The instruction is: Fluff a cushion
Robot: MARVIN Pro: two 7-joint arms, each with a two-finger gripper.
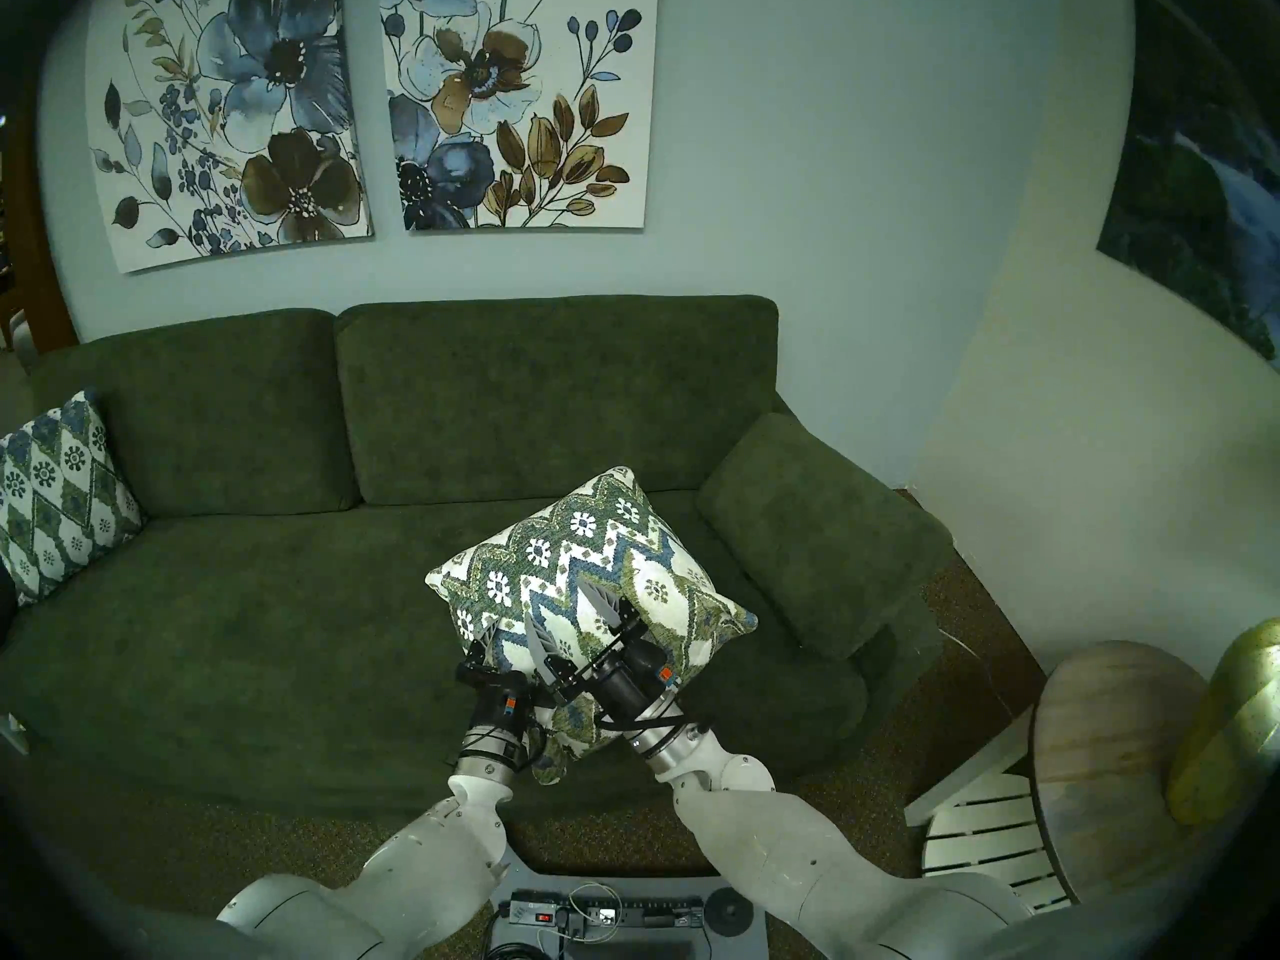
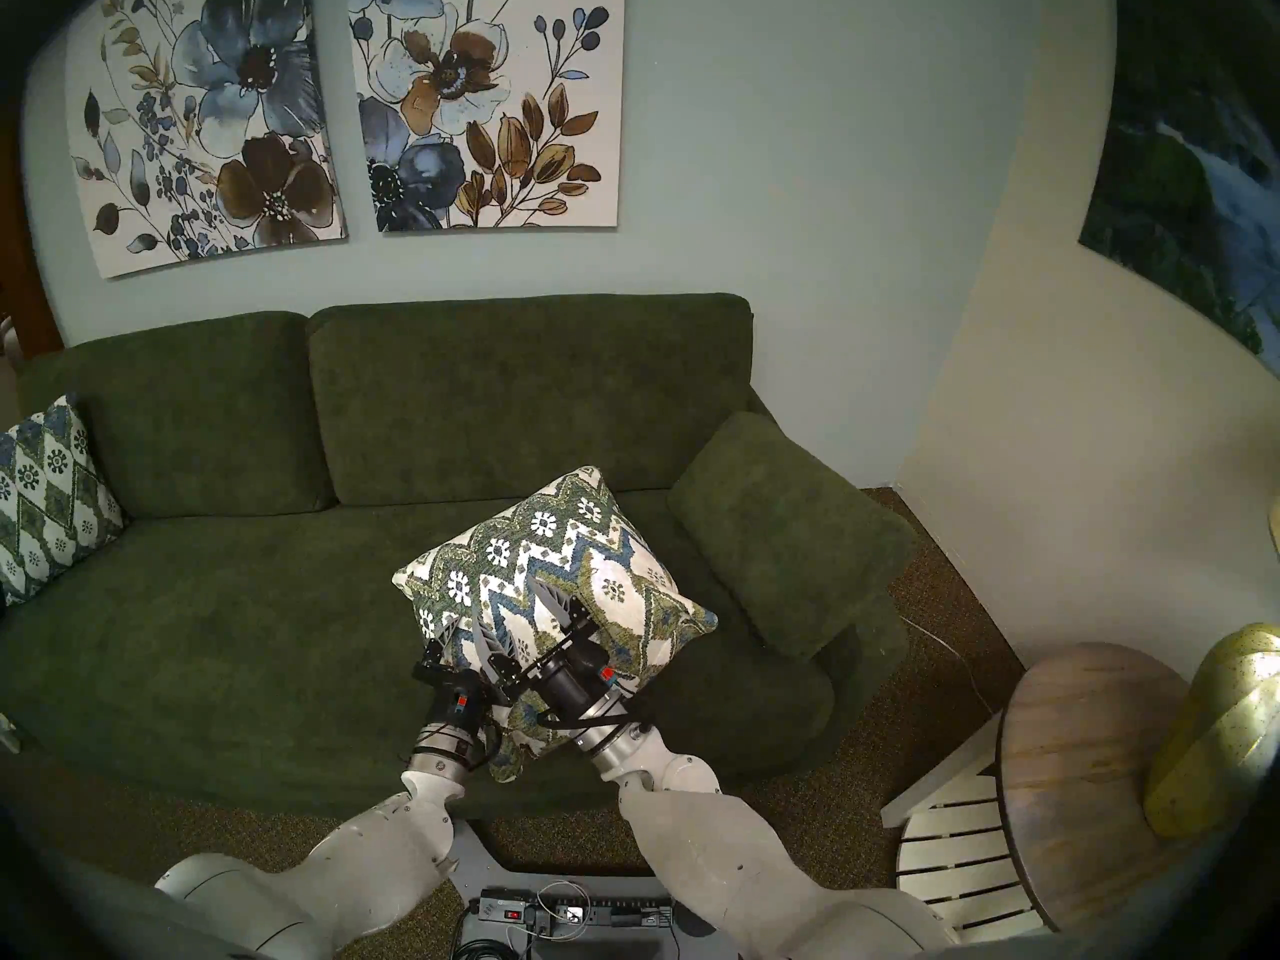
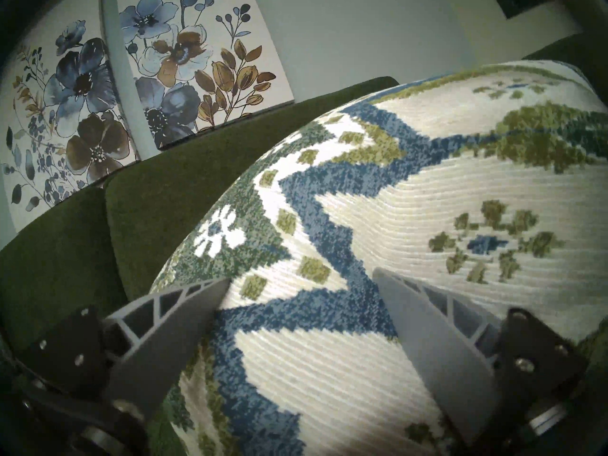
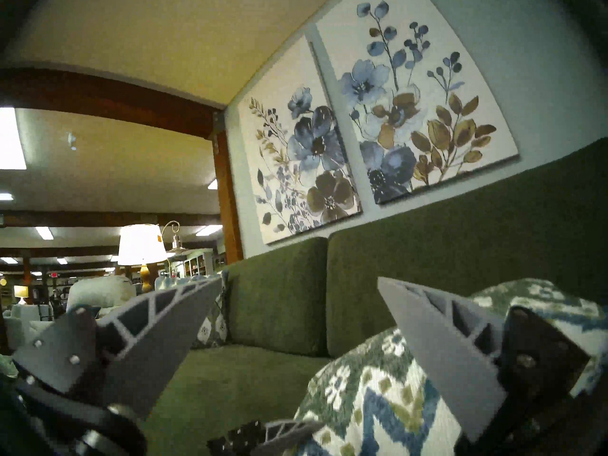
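Observation:
The cushion (image 1: 609,543), cream with green-and-blue zigzags and small flowers, lies tilted over the front of the green sofa's seat (image 1: 242,626), its lower corner hanging past the seat edge. My right gripper (image 1: 564,609) is open, both fingers lying over the cushion's face. My left gripper (image 1: 493,650) is open at the cushion's lower left edge, partly hidden by the right gripper. In the left wrist view the cushion (image 3: 427,198) bulges between the spread fingers of the left gripper (image 3: 302,276). In the right wrist view the right gripper (image 4: 300,279) is open, with the cushion (image 4: 371,396) at its right.
A second patterned cushion (image 1: 55,494) leans at the sofa's far left. A green bolster (image 1: 817,522) lies at the sofa's right end. A round wooden side table (image 1: 1108,751) with a yellow-green lamp base (image 1: 1240,716) and a white slatted piece (image 1: 983,841) stand at the right.

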